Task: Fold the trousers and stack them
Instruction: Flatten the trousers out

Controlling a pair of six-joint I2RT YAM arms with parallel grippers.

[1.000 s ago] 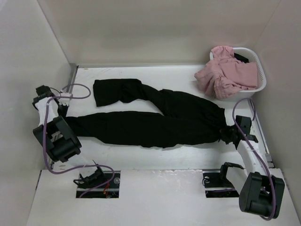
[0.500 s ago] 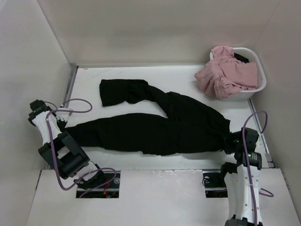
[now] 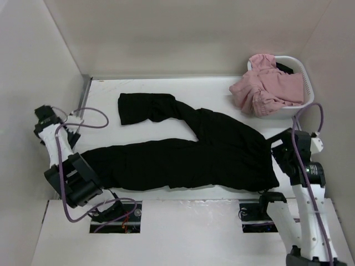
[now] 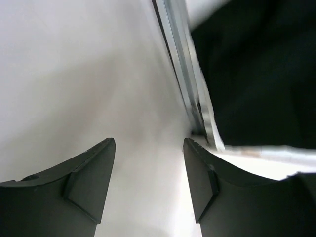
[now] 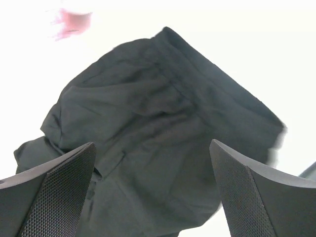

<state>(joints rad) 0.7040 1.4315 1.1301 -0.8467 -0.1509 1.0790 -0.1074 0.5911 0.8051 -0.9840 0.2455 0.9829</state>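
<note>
The black trousers (image 3: 211, 155) lie spread on the white table, waist to the right. One leg reaches left toward the near edge, and the other angles up to the far left (image 3: 141, 108). My left gripper (image 3: 74, 132) is by the end of the near leg, open and holding nothing. In the left wrist view, that gripper (image 4: 148, 143) faces the side wall with black cloth (image 4: 256, 74) at the upper right. My right gripper (image 3: 278, 151) hovers beside the waist. It (image 5: 153, 148) stands wide open above the waistband (image 5: 212, 89).
A white basket (image 3: 304, 105) with pink clothing (image 3: 266, 88) sits at the far right corner. A metal rail (image 4: 190, 79) runs along the left wall at the table's edge. The enclosure walls stand close on the left, right and back.
Both grippers have opened and let go of the trousers. The cloth was drawn toward the near edge and now lies flat. The right gripper has risen off the waist.
</note>
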